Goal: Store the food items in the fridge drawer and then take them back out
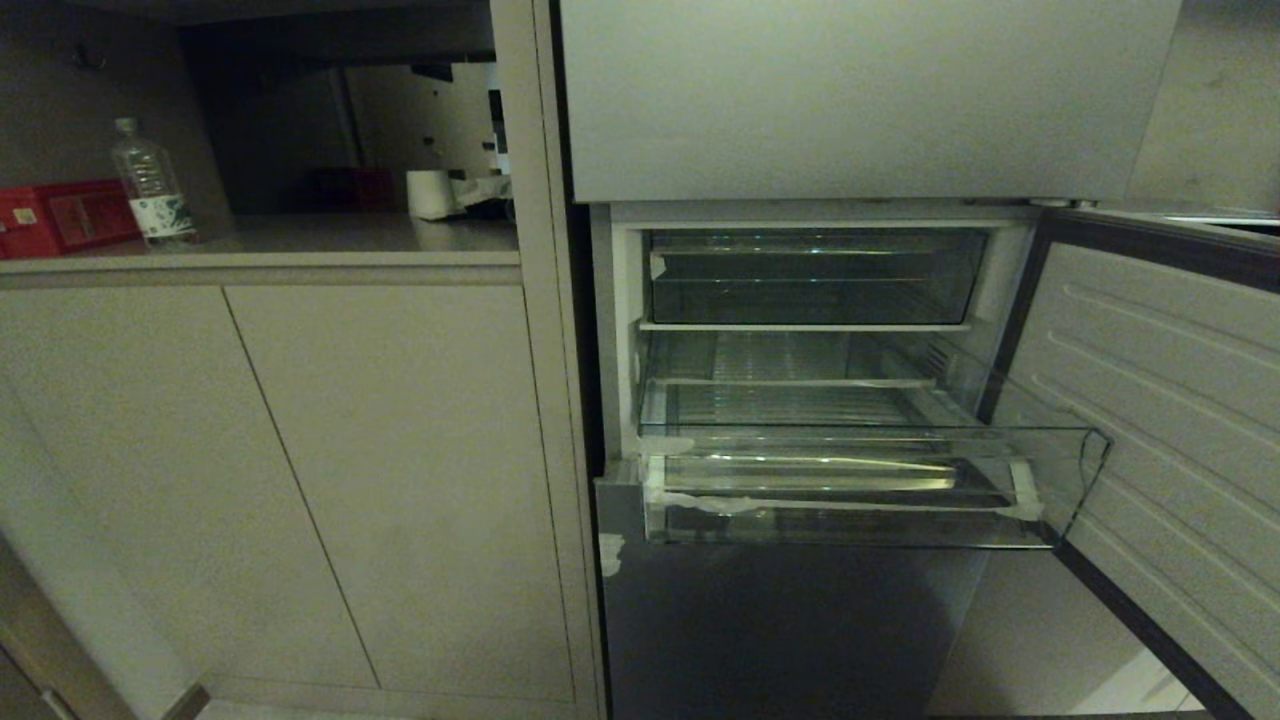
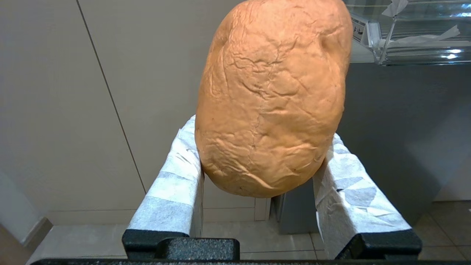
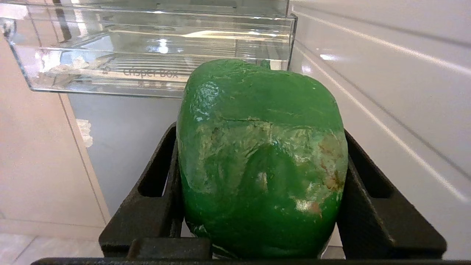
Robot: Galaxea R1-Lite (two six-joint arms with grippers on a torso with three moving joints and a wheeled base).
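Note:
My left gripper (image 2: 263,132) is shut on the tan-brown food item (image 2: 272,95), a wrinkled rounded lump held between its white-wrapped fingers (image 2: 176,173). In the right wrist view, my right gripper (image 3: 259,132) is shut on the dark green food item (image 3: 261,158), about fist-sized, which fills the gap between the black fingers (image 3: 158,176). The fridge drawer (image 1: 870,432), a deep clear bin with white tape at its front corners, stands pulled out and holds no food. Its corner (image 2: 415,40) shows beyond the tan item, and its front wall (image 3: 154,55) lies above and beyond the green one. Neither arm shows in the head view.
The fridge door (image 1: 1160,400) hangs open on the right. A shallower smoky tray (image 1: 810,275) sits above the drawer, and a dark lower front (image 1: 780,620) below. To the left are cabinet doors (image 1: 300,480) and a counter with a water bottle (image 1: 150,185) and a red box (image 1: 60,215).

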